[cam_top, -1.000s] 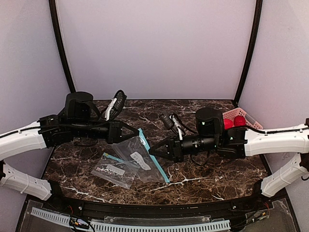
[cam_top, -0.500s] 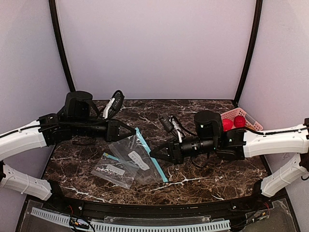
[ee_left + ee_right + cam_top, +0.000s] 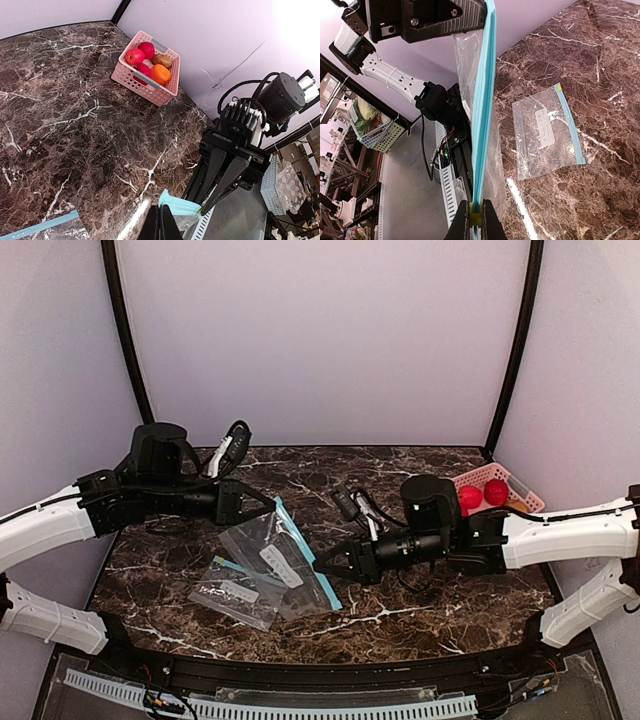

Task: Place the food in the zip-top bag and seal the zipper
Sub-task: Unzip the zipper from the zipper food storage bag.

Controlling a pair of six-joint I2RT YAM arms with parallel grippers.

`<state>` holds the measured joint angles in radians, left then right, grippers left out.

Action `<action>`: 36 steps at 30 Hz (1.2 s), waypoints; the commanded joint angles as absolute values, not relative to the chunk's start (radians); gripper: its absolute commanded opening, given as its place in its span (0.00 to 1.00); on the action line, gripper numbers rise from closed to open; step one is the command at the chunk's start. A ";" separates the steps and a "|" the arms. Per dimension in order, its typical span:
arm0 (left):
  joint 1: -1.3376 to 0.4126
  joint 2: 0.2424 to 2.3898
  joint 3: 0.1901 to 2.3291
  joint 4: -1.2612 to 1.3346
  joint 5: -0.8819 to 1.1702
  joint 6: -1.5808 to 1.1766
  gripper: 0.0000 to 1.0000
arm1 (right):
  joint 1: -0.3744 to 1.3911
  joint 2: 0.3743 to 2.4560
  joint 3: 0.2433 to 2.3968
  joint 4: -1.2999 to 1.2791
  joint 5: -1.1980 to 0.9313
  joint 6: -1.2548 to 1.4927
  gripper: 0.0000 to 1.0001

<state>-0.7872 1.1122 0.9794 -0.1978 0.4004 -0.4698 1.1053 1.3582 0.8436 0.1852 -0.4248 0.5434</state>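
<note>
The clear zip-top bag hangs between my two grippers, its teal zipper stretched taut. My left gripper is shut on the zipper's far end, seen in the left wrist view with the teal strip just beyond the tips. My right gripper is shut on the zipper lower down, over a small yellow piece; the strip runs from there up to the left gripper. The food lies in the pink basket: red pieces, a brown one, an orange one.
A second clear bag with a teal zipper and white label lies flat on the marble table, near the front left; it also shows in the right wrist view. The basket stands at the back right corner against the wall.
Both grippers have shifted with the bag: the left one drew back to the left, the right one moved forward and down. The bag now sits a little further left.
</note>
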 commanded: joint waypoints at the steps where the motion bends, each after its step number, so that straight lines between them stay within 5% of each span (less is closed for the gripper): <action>1: -0.757 1.101 1.027 -0.208 0.380 -0.440 0.01 | 1.108 1.370 0.816 0.138 -0.447 0.560 0.00; 36: -0.672 1.105 1.045 -0.242 0.458 -0.393 0.01 | 1.109 1.362 0.791 0.095 -0.439 0.597 0.00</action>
